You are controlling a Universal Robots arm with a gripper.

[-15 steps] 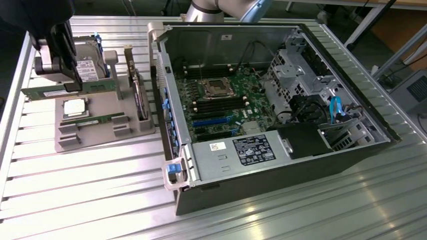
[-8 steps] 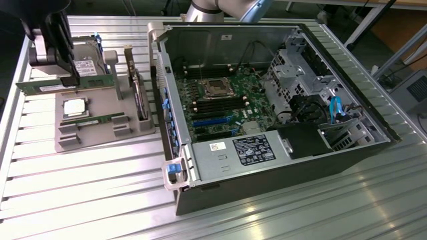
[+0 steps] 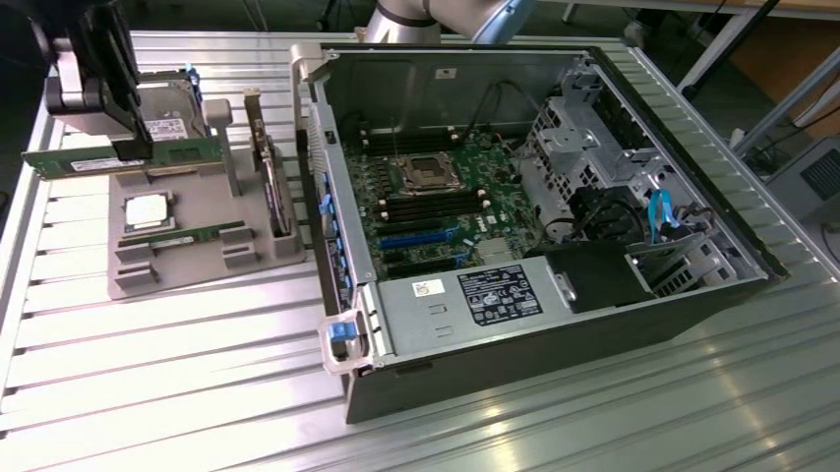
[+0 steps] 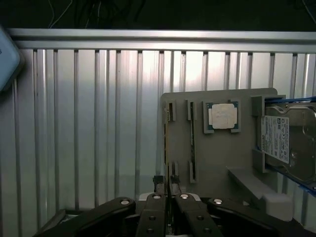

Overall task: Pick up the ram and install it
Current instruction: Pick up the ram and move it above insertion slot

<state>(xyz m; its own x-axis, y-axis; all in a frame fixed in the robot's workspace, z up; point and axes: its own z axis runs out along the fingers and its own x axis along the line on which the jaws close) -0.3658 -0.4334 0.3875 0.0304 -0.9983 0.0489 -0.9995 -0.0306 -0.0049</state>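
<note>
Ram (image 3: 66, 162) is being pinched mid-length across its thin faces by the nearly shut gripper (image 3: 132, 149), likely so the contact edge is being kept free. It is being held over the tray (image 3: 197, 270), on the exterior view's left, apart from the case (image 3: 434, 79).

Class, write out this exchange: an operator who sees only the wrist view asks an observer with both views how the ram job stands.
Operator: Is the ram out of its holder?
Observer: Yes. The gripper holds the ram level above the grey holder.
Operator: Where is the computer from there?
Observer: The open case lies just to the exterior view's right of the holder, its motherboard facing up.
</note>
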